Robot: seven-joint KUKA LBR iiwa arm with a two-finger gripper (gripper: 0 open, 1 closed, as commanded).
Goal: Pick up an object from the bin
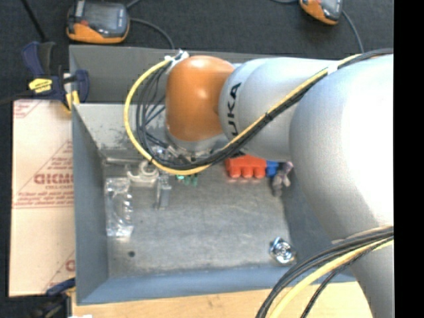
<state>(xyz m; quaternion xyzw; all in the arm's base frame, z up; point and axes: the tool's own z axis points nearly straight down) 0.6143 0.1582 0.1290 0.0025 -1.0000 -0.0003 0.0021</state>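
Note:
My gripper (154, 175) hangs low over the left half of the bin, under the arm's orange cover. A clear crumpled plastic piece (119, 207) lies just left of and below it on the bin floor, close to it; whether they touch I cannot tell. A small green thing (189, 178) peeks out right beside the gripper, mostly hidden by the arm.
A red block (243, 169) with a blue piece (272, 168) and a small dark thing (283, 179) lies at the right, under the arm. A shiny round metal thing (281, 250) sits near the front right corner. The arm covers the bin's back and right.

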